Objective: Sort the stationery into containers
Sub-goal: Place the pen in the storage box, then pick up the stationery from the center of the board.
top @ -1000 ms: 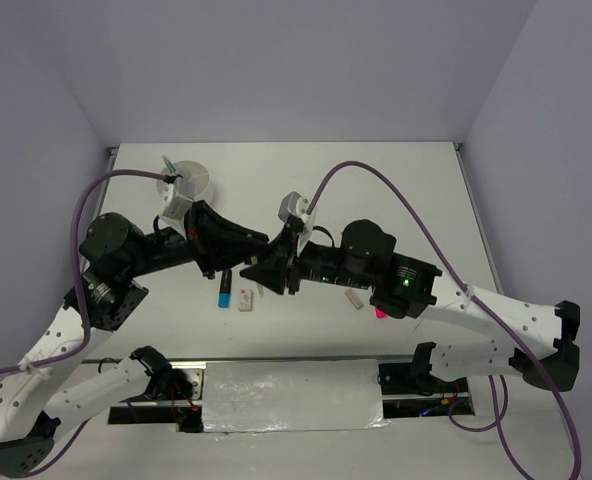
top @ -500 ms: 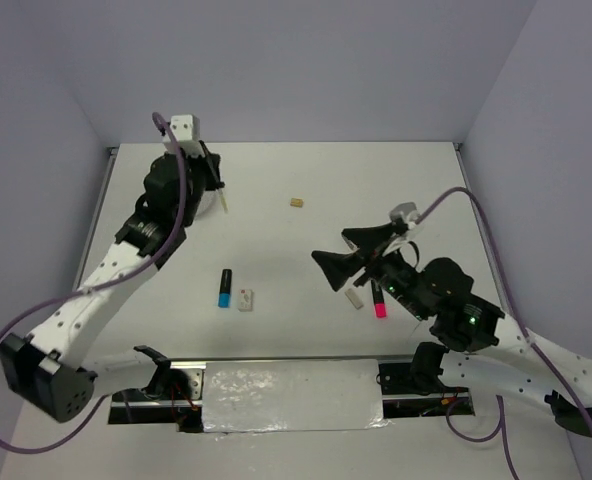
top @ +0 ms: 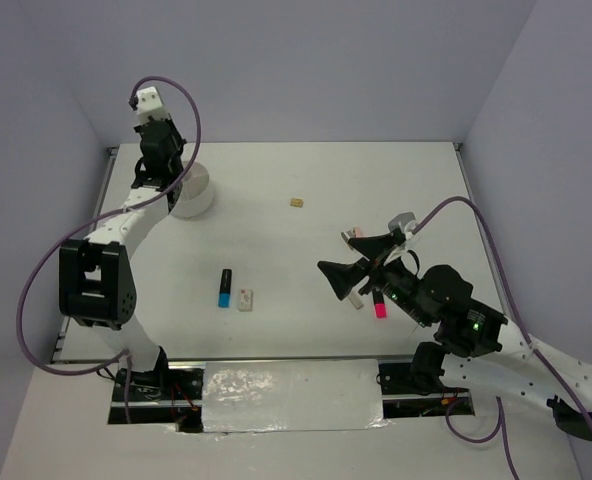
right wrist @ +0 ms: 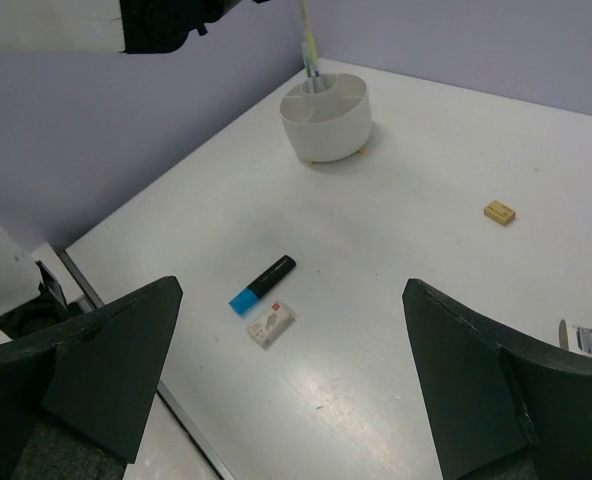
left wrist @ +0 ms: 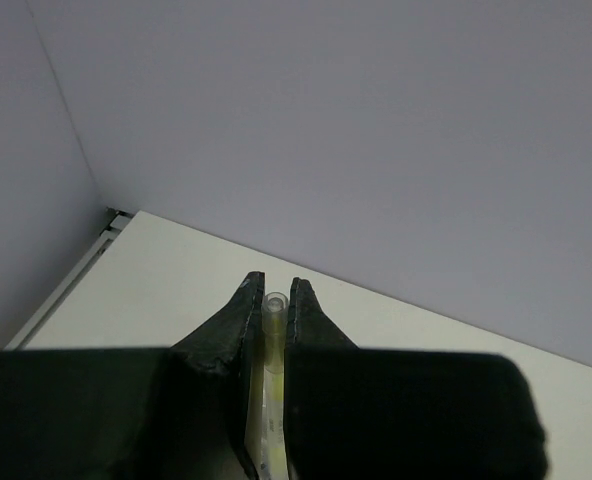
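Left hand (left wrist: pixel 273 288): clamped on the stick (left wrist: pixel 273 335), fingers pressed flat on either side, its clear tip showing just past the fingertips. Seen from above, this hand (top: pixel 169 172) hangs at the far left corner of the table (top: pixel 306 170), right over the cup (top: pixel 191 190).

Right wrist view is the most useful one. The stick (right wrist: pixel 309 45) stands nearly upright, leaning slightly, with its lower end inside the cup (right wrist: pixel 326 115) near the far rim. I cannot tell which compartment it sits in, nor whether it touches the bottom.

Step in hand, as I judge it: release the stick into the cup.
- Lower until the end bottoms out; a drop from height may bounce it out over the low wall.
- Keep it near vertical so it does not lever on a divider.
- Part the fingers only a little, then lift straight up, clear of the rim. The cup looks light and could tip.

Right hand (top: pixel 348 258): fingers wide apart, holding nothing, above the near right of the table. The highlighter (top: pixel 379 305) and a grey eraser (top: pixel 354 298) lie just beside it.

Not yet sorted: marker (top: pixel 223 288) with a white eraser (top: pixel 246 298) close by, and a tan eraser (top: pixel 296 203) alone mid-table.
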`<move>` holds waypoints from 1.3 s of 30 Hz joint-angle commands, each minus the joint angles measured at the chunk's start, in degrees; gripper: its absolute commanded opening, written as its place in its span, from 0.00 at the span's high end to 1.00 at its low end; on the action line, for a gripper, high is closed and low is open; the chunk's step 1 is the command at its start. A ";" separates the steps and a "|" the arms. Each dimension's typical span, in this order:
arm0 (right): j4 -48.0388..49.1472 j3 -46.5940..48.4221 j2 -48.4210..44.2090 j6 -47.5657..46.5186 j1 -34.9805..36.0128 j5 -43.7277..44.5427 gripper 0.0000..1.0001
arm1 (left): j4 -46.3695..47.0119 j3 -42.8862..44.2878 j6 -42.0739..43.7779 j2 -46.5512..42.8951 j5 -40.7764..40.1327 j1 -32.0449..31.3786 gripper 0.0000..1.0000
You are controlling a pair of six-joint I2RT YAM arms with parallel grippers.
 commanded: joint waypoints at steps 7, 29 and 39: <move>4.04 3.50 3.65 -5.30 -0.65 -4.94 0.00 | 14.84 -0.71 3.46 6.78 -0.40 0.42 1.00; -1.83 8.51 15.85 3.29 -10.48 -4.94 0.00 | -9.36 9.63 -9.54 -6.04 5.98 0.77 0.02; -15.21 11.95 25.19 21.24 -16.47 7.44 0.00 | -45.09 20.32 -16.57 -15.01 34.57 -0.28 0.01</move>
